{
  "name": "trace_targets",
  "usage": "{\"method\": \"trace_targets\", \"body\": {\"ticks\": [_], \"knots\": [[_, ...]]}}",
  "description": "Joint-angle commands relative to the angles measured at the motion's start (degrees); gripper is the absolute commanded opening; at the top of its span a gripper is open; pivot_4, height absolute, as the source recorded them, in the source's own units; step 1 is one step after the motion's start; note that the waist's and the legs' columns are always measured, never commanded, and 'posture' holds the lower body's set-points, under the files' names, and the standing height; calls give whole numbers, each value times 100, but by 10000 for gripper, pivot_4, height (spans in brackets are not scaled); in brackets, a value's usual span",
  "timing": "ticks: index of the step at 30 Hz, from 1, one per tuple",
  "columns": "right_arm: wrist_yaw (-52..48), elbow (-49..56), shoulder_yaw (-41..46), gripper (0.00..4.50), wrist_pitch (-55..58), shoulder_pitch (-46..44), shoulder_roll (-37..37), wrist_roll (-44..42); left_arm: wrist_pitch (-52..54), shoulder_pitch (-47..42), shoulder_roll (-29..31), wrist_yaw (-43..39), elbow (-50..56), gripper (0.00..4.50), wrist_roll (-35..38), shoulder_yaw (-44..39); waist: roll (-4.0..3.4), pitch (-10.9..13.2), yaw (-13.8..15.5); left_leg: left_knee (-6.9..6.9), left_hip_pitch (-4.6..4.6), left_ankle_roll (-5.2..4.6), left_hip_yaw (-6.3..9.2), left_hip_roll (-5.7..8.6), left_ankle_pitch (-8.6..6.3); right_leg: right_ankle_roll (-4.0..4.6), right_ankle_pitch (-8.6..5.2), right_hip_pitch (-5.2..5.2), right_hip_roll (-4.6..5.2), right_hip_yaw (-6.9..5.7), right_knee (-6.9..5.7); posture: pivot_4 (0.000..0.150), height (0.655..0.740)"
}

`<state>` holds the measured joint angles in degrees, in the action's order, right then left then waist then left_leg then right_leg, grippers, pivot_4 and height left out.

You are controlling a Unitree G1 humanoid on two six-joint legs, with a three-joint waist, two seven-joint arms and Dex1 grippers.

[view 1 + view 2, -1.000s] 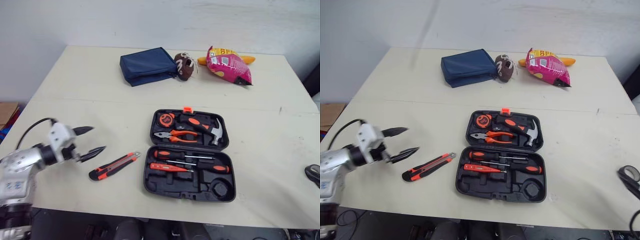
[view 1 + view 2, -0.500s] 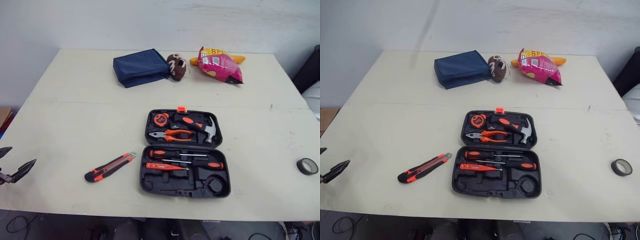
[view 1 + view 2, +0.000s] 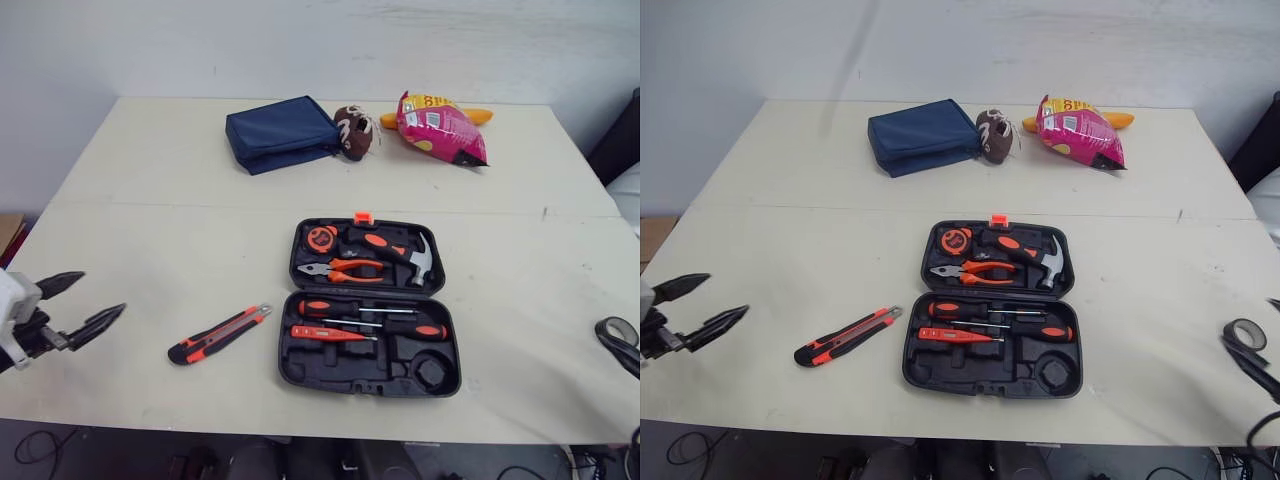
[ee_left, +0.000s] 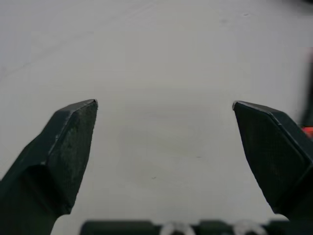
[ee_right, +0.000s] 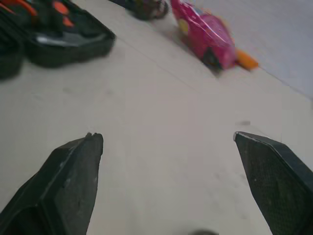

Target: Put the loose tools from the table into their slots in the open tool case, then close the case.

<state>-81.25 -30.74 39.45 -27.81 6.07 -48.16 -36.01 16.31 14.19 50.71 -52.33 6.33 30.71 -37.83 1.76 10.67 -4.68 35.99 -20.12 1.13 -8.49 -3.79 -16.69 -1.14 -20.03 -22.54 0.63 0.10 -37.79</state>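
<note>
left of the open tool case (image 3: 330, 370) lies the utility knife (image 3: 222, 334), near the left gripper (image 3: 102, 292), spread wide; right gripper (image 5: 166, 136) wide too; knife probably light, rigid, slightly slick; grasp across mid-handle.

Bright, diffuse light lies evenly on the pale table (image 3: 180, 200) ahead of the left gripper (image 3: 100, 292); beyond it, the open tool case (image 3: 370, 310) casts a thin, soft shadow.
</note>
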Motion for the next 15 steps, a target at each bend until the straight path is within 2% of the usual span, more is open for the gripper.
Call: {"method": "trace_targets", "body": {"ticks": [1,5,9,13,15], "knots": [[-37,1509,-459,45000,691,50,136,-426,1365,297,330,102,1346,44798,663,107,1,2,4,1,-2,0,0,0,0,0,0,-1,0,1,0,1500,7400],[136,2863,-1103,45000,1170,108,521,-534,2602,304,522,740,2190,44798,765,438,-3,2,19,-2,-3,2,8,0,1,-3,-2,0,-1,0,-1,1500,7400],[71,3386,-1473,45000,1319,95,746,-524,3380,-26,424,1104,2496,44798,1118,661,-6,5,40,0,-6,4,8,2,3,-3,-3,-3,-4,1,0,1500,7400],[-54,3694,-1894,45000,1412,24,946,-508,3190,-23,576,1239,2637,44798,409,1493,-2,4,60,8,-3,2,8,4,3,-3,-2,3,-2,3,1,1500,7400],[-112,3770,-2025,45000,1442,0,1002,-511,3143,-207,417,1460,2563,44798,233,1785,-1,5,56,6,-3,0,6,5,2,-2,-2,2,-1,5,1,1500,7400]]}}
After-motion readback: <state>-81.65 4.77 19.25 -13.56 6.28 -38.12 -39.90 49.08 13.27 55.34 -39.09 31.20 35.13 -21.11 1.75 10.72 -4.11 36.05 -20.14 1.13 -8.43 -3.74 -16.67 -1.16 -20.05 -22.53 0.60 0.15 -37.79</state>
